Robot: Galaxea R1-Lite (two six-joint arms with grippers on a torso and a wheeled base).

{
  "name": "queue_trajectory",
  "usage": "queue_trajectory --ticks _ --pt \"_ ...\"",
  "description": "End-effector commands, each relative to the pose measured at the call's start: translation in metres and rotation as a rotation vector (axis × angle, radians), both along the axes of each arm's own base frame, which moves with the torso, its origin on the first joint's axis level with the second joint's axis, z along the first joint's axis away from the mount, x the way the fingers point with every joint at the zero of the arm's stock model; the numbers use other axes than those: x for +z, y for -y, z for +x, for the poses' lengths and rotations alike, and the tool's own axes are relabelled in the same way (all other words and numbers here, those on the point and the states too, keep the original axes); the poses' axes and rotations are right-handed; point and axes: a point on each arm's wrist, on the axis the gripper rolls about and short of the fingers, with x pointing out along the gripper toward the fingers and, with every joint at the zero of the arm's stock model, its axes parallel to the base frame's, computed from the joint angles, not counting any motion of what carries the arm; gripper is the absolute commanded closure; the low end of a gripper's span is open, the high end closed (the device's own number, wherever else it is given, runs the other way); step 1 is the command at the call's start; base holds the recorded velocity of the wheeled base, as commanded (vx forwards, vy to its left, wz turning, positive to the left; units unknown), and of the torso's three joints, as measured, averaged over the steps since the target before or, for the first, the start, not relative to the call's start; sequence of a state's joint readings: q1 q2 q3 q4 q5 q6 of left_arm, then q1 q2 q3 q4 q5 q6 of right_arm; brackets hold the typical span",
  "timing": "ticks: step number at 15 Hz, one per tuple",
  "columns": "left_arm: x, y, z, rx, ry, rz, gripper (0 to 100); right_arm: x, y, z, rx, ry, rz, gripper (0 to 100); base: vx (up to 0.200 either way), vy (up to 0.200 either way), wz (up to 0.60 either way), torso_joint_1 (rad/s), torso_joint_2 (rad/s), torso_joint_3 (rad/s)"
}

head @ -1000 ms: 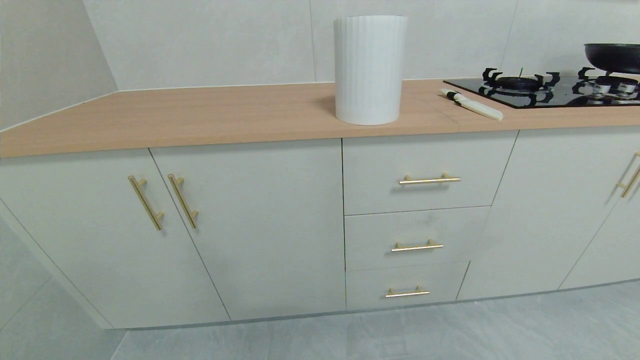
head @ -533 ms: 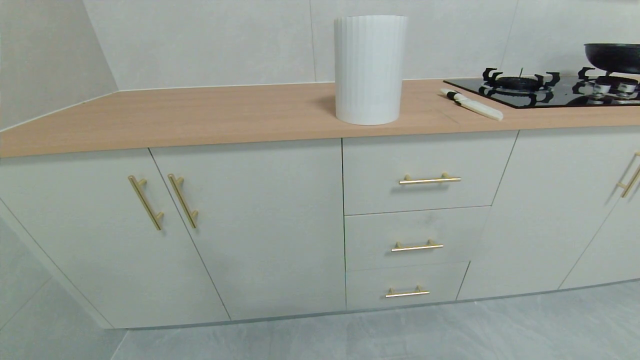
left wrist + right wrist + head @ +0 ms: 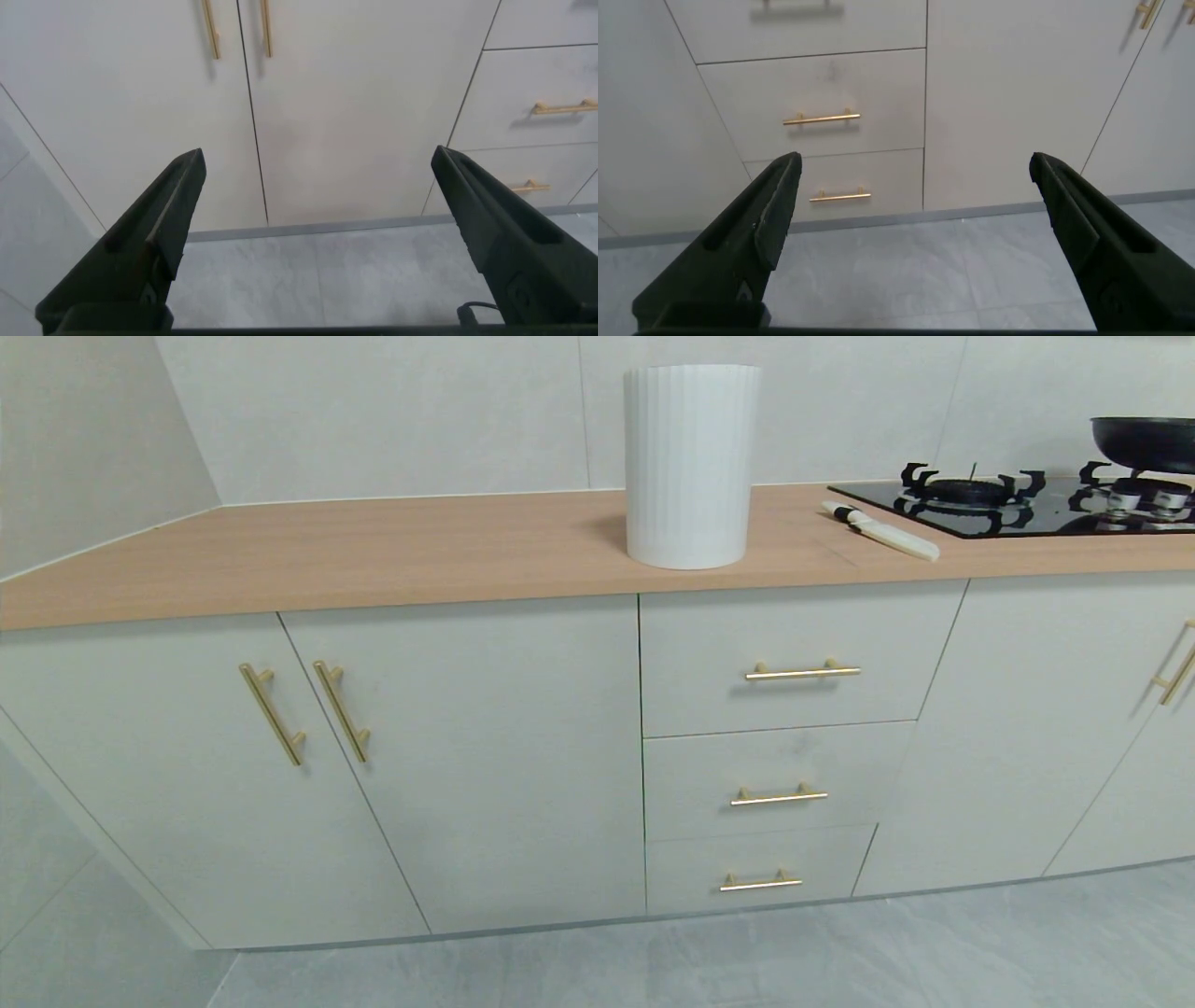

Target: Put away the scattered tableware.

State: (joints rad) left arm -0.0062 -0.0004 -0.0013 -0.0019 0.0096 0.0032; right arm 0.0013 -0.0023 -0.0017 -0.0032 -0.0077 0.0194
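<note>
**Knife on the counter; both grippers spread before the cabinets**

Head view: a pale knife [image 3: 879,530] lies flat on the wooden countertop [image 3: 373,551], between the upright white ribbed canister [image 3: 691,467] and the black hob [image 3: 1022,515], just beside the hob. A dark pan [image 3: 1144,441] sits on a burner.

Left wrist view: the left gripper [image 3: 316,154], fingers wide apart and empty, faces the cabinet doors [image 3: 355,112].

Right wrist view: the right gripper [image 3: 913,159], likewise spread and empty, faces the drawers [image 3: 822,89].
</note>
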Motion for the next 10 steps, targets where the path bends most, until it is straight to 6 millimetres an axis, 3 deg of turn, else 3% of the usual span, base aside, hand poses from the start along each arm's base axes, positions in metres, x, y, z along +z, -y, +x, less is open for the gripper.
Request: queue_trajectory --ticks 1,9,10 --pt "0.0002 0.0000 0.0000 0.000 0.001 0.000 0 -0.0003 0.0000 0.0002 0.000 -0.006 -0.001 0 0.000 0.000 0.00 0.000 0.00 0.000" --pt "0.0000 0.0000 0.0000 0.001 -0.001 0.000 0 -0.0001 -0.0001 0.0003 0.003 -0.006 0.001 0 0.000 0.000 0.00 0.000 0.00 0.000" --pt "0.0000 0.0000 0.0000 0.001 -0.001 0.000 0 -0.0001 -0.0001 0.0003 0.005 -0.006 0.001 0 0.000 0.000 0.60 0.002 0.01 0.002"
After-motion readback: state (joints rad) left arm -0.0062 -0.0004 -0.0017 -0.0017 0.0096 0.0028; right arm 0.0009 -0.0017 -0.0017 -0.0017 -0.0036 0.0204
